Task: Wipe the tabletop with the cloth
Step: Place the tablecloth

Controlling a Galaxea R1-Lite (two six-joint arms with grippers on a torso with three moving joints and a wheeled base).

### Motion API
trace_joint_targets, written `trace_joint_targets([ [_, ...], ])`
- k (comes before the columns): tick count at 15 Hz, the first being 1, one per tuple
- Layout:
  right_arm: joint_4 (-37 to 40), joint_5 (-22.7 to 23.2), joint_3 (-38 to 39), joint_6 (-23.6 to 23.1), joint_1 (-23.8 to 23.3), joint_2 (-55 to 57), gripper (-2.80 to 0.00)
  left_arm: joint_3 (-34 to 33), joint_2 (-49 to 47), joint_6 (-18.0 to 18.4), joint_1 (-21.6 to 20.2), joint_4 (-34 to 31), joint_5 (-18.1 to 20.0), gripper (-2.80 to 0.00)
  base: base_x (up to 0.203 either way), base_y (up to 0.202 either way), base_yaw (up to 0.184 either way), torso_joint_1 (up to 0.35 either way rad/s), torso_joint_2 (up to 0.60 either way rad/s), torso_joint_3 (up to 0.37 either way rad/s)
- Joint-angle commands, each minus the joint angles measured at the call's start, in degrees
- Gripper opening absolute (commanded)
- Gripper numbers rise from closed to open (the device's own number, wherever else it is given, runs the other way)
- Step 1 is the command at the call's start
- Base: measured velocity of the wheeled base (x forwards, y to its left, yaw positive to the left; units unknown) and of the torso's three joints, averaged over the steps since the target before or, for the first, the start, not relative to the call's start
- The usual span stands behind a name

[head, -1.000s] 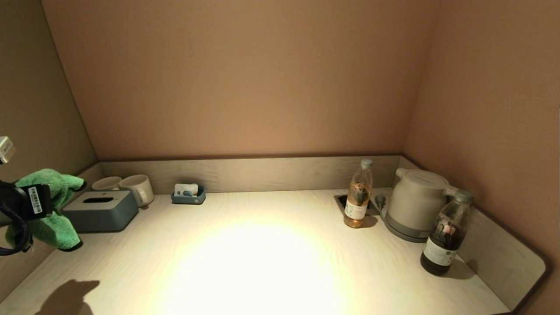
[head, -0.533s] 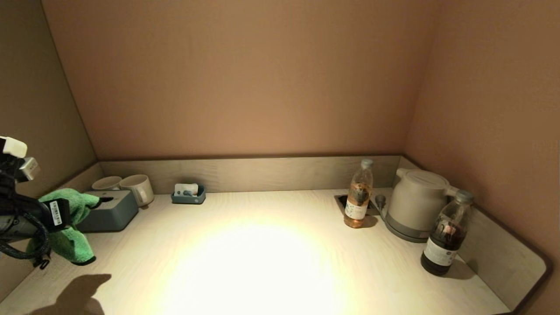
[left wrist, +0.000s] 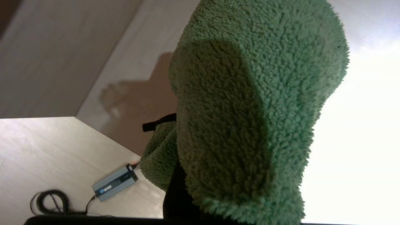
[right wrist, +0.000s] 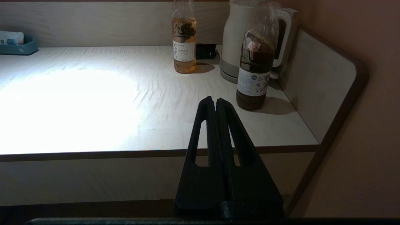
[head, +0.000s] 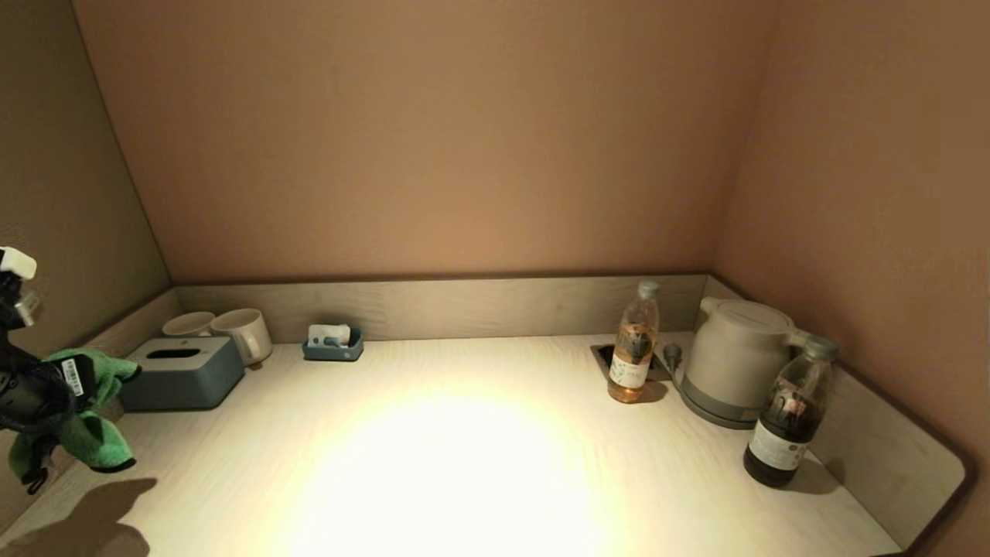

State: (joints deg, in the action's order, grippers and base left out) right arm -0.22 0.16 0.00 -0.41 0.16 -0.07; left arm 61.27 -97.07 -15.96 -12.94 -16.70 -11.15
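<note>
My left gripper point(head: 73, 394) is shut on a fluffy green cloth point(head: 89, 433) and holds it above the front left corner of the pale wood tabletop point(head: 464, 464), near the left wall. The cloth hangs down and casts a shadow on the table. In the left wrist view the cloth point(left wrist: 250, 109) fills most of the picture and hides the fingers. My right gripper point(right wrist: 216, 100) is shut and empty, parked above the table's front edge near the right end, and out of the head view.
A grey tissue box point(head: 179, 373), two cups point(head: 244, 334) and a small blue tray point(head: 332, 346) stand at the back left. A tea bottle point(head: 633, 344), a kettle point(head: 735, 360) and a dark bottle point(head: 789, 414) stand at the right. A raised edge point(head: 433, 305) runs round the table.
My left gripper with the cloth swung right toward the tissue box, then drew back left and lower toward the front left corner.
</note>
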Motion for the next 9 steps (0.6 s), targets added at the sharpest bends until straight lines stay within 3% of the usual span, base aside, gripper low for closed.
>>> trace_joint_targets([
  [1, -0.04, 0.02, 0.00, -0.02, 0.02, 0.07, -2.80, 0.45, -3.39, -0.23, -3.27, 0.06, 0.16, -2.80, 0.000, 0.000, 0.000, 0.000, 0.00, 0.000],
  [4, -0.04, 0.02, 0.00, -0.02, 0.02, 0.07, -2.80, -0.02, -9.36, -0.87, -8.11, 1.49, 0.25, -2.80, 0.000, 0.000, 0.000, 0.000, 0.00, 0.000],
  [9, -0.04, 0.02, 0.00, -0.02, 0.02, 0.07, -2.80, 1.57, -13.30, -4.06, -9.46, 3.74, -0.23, -2.80, 0.000, 0.000, 0.000, 0.000, 0.00, 0.000],
])
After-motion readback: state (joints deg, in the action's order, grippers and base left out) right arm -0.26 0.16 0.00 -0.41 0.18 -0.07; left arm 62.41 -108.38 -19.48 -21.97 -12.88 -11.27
